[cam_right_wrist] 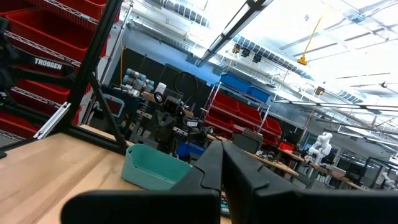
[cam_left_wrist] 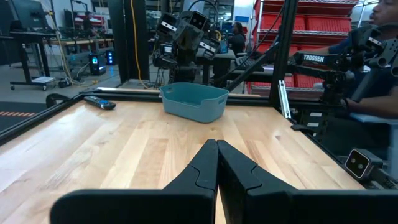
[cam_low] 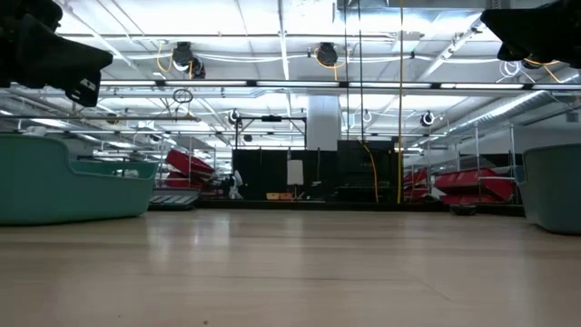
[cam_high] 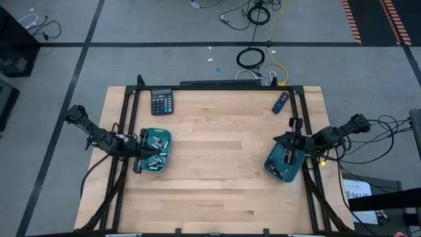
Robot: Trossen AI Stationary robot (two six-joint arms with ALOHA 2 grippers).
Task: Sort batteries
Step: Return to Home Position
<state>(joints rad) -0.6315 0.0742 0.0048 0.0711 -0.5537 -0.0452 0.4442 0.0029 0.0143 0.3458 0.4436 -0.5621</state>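
Both tools are shut with nothing between their fingers: the left tool [cam_left_wrist: 216, 145] shows its two dark fingers pressed flat together, and the right tool [cam_right_wrist: 222, 149] shows the same. There are two arms, one at each side of the bench [cam_high: 217, 178], and each reaches in over the frame toward a teal tray. I count two trays. The left tray [cam_high: 160, 132] sits near the bench's left edge, with the left tool at its outer side. The right tray [cam_high: 269, 168] sits near the right edge, with the right tool over the rim that faces the back of the bench. Whether either tool touches its tray I cannot tell. The batteries [cam_high: 155, 154] lie in a loose heap inside the left tray, small silvery-white cylinders pointing every which way. There are several, well over five, but they overlap too much for an exact count. Several batteries lie in the right tray too. No battery shows on the open wood between the trays. One black calculator [cam_high: 162, 102] lies at the back left of the bench, and one black remote control with blue buttons [cam_high: 281, 101] at the back right, both well apart from the trays. One person [cam_left_wrist: 376, 68] in a dark sleeve sits beyond the bench's edge.
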